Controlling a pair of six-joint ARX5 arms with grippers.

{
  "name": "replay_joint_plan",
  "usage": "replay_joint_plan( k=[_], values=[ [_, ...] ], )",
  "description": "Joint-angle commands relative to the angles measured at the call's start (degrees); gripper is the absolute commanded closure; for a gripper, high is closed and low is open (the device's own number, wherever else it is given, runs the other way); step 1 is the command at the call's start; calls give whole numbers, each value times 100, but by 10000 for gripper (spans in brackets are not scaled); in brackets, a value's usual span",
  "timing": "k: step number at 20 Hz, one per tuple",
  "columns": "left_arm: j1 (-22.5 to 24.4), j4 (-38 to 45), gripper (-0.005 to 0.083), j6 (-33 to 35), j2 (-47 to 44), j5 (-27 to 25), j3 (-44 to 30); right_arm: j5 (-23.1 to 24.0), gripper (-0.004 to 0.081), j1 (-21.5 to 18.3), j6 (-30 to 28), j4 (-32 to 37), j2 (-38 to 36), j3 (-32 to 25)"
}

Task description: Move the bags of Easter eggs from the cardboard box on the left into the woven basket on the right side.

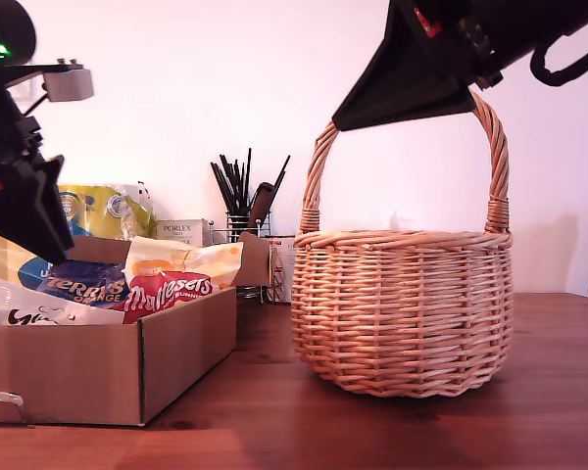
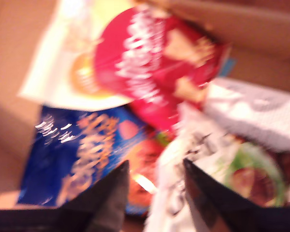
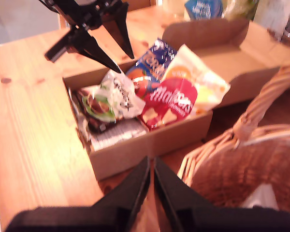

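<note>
Wooden table (image 1: 372,431) — bags (image 1: 167,286) fill box (image 1: 98,367); my first gripper (image 2: 152,181) apart, second (image 3: 152,169) together.

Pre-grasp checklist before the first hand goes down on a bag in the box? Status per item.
1. My first hand open: ok, fingers apart above the bags.
2. Target under it: cannot tell, it sits over the edge between the white bag and the blue Terry's bag; the wrist view is blurred.
3. Bags reachable: ok, they lie loose on top in the cardboard box, flaps open.
4. My second hand out of the way: ok, shut and empty, up by the handle of the woven basket.
5. Basket ready: ok for upright and open; a pale item already lies inside.
</note>
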Motion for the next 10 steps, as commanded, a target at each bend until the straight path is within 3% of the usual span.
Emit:
replay_joint_plan(
  k=[1,7,10],
  values=[
    [101,-2,399,63,111,2,-125,-94,783,-2,-7,166,57,-96],
    [293,-138,393,197,317,7,-125,-348,783,0,26,682,63,-81],
    [291,-79,337,234,542,42,-125,-413,783,79,90,680,68,-74]
  ],
)
